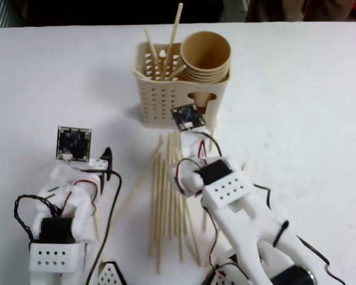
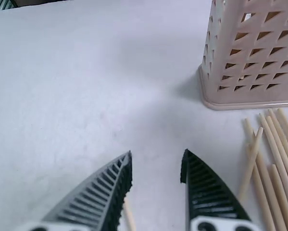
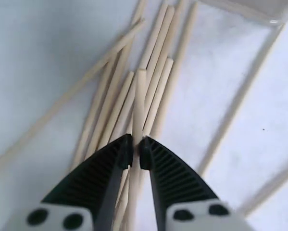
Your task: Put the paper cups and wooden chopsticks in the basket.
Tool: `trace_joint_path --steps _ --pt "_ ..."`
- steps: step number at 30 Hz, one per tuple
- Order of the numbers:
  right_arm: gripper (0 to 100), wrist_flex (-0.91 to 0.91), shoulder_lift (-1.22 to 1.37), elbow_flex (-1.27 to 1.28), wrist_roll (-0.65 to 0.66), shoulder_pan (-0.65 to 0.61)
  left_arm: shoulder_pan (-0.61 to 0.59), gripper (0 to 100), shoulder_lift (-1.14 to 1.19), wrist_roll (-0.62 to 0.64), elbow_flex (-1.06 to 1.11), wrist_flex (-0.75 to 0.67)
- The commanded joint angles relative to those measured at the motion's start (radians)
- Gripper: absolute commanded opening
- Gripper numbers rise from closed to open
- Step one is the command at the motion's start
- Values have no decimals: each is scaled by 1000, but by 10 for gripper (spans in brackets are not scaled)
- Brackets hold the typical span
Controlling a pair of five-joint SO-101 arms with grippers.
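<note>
Gripping one chopstick (image 3: 140, 96), right pincer (image 3: 135, 144), left pincer (image 2: 156, 166) agape, basket (image 1: 160, 101) holding perhaps four cups (image 1: 206, 56).

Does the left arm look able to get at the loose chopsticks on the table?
Probably yes. The left end effector is open over bare table, chopstick pile just beside it, nothing between; right end effector, shut on one chopstick there, may crowd it.
</note>
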Motion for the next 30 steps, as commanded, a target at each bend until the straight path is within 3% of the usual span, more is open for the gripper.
trace_joint_path --steps 1,11,17,22,30 --pt "47 -65 81 -11 -43 2 -7 177 -12 -8 -5 -25" --pt "145 -137 263 -21 -81 2 -7 177 -12 -8 -5 -23" --pt "143 -137 374 -46 -101 1 -7 177 -12 -8 -5 -25" --pt "19 1 504 -190 -95 1 -7 177 -12 -8 -5 -25" --pt "19 197 493 -330 -38 10 -8 177 -12 -8 -5 -23"
